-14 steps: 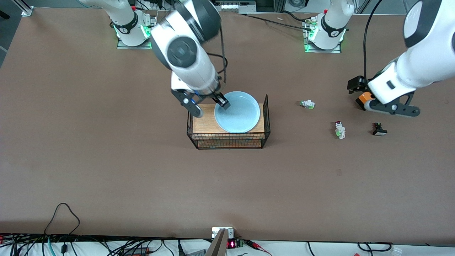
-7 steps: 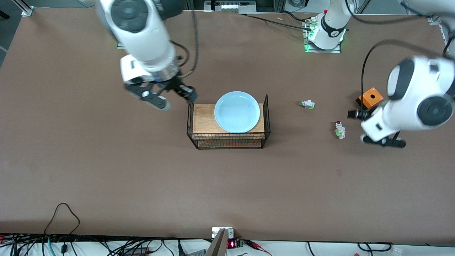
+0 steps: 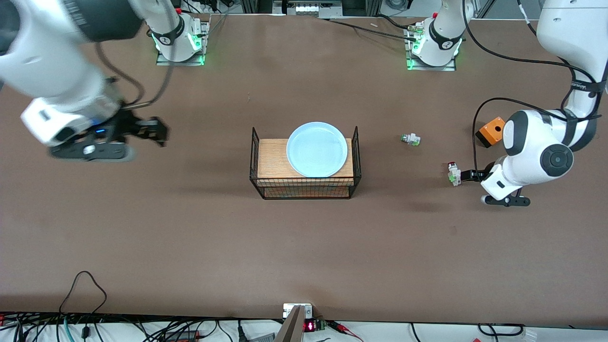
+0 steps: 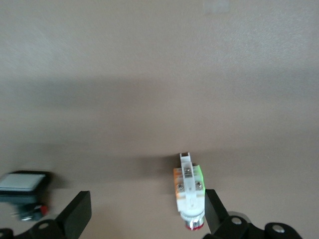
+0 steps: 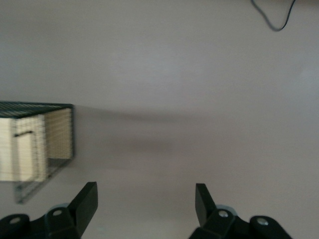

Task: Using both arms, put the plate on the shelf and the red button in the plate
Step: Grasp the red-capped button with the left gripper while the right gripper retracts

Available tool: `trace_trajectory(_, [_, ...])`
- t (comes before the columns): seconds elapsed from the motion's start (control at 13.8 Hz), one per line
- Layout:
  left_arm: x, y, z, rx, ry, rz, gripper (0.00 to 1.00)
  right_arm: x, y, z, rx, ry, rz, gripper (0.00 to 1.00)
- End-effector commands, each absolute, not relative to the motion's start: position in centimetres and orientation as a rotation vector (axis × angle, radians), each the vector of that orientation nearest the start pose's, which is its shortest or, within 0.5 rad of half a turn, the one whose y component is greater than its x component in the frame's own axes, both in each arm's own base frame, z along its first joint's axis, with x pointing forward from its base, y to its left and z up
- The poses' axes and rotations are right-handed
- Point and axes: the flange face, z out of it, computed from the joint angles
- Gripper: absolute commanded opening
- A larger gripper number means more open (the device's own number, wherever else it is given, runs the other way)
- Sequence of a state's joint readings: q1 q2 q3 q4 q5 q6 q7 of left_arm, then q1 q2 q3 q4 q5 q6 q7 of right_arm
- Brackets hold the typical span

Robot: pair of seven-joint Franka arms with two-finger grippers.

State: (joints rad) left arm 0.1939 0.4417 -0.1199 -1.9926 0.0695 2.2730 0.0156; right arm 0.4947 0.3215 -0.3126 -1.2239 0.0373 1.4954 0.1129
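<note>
Right gripper (image 3: 151, 129), jaws open and empty, had swung off the plate (image 3: 317, 149) left on the wire rack (image 3: 304, 187) toward its table end, while left gripper (image 3: 468, 175), open, dropped beside the red button (image 3: 453, 173) on the table, grasp likely next.

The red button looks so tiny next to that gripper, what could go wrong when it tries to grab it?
The red button lies off-centre, right beside one of the open left gripper's fingers, so closing may nudge or tip it instead of pinching it. The black switch sits by the other finger and could get bumped. The right gripper is still moving away, open, over bare table.
</note>
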Motion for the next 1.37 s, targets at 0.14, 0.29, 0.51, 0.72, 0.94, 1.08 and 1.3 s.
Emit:
trace_trajectory(0.14, [57.8, 3.8, 20.8, -3.223, -0.147, 0.269, 1.00, 63.5, 9.3, 58.1, -3.213, -0.243, 0.102, 1.00])
trace_trajectory(0.29, [57.5, 3.4, 19.3, -3.223, -0.146, 0.309, 0.99, 63.7, 8.9, 58.1, -3.242, -0.266, 0.093, 1.00])
trace_trajectory(0.51, [57.5, 3.0, 18.5, -3.222, -0.145, 0.327, 0.89, 64.5, 7.5, 57.4, -3.271, -0.357, 0.093, 1.00])
trace_trajectory(0.72, [58.0, 3.3, 16.6, -3.221, -0.142, 0.264, 0.54, 64.5, 7.1, 56.8, -3.267, -0.366, 0.112, 1.00])
trace_trajectory(0.94, [57.9, 3.0, 17.8, -3.217, -0.134, 0.326, 0.16, 63.8, 7.1, 56.3, -3.250, -0.380, 0.077, 1.00])
trace_trajectory(1.08, [57.8, 2.9, 19.5, -3.210, -0.124, 0.400, 0.12, 62.4, 3.9, 55.7, -3.203, -0.330, -0.013, 1.00])
trace_trajectory(1.3, [58.9, 2.6, 23.1, -3.206, -0.099, 0.425, 0.09, 61.1, 2.9, 55.4, -3.163, -0.326, -0.051, 1.00])
